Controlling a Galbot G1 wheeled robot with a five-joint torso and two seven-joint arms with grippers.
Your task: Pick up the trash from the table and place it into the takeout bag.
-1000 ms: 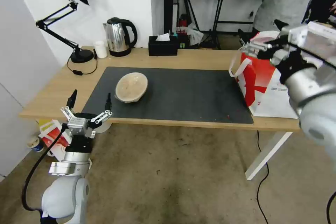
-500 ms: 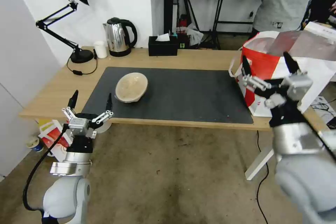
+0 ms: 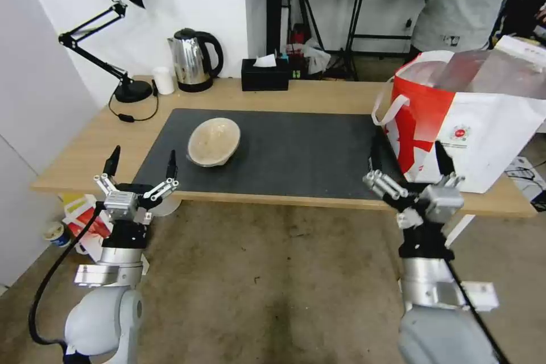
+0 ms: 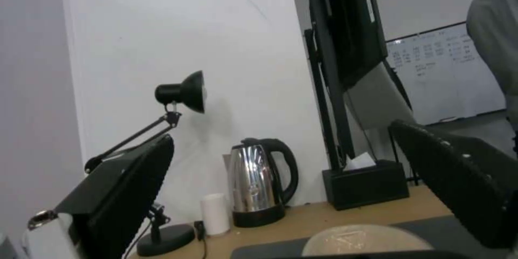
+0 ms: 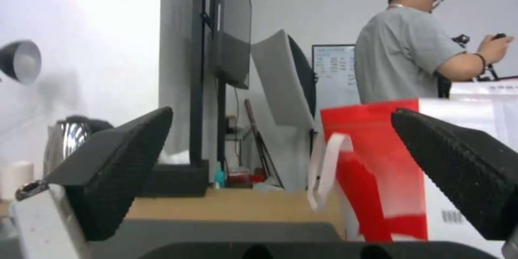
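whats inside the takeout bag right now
The takeout bag stands at the table's right end. Clear plastic packaging and a white box-like piece show at the open top; the walls hide whatever lies deeper.

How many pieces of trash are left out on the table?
1: the shallow beige bowl sits on the dark mat, left of centre, on the table. Others may be hidden inside the takeout bag at the right end.

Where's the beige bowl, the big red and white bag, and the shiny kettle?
shallow beige bowl (image 3: 214, 142), head view, on its inner surface.
takeout bag (image 3: 483, 142), head view, on its white front side.
kettle (image 3: 190, 62), head view, on its silver body.
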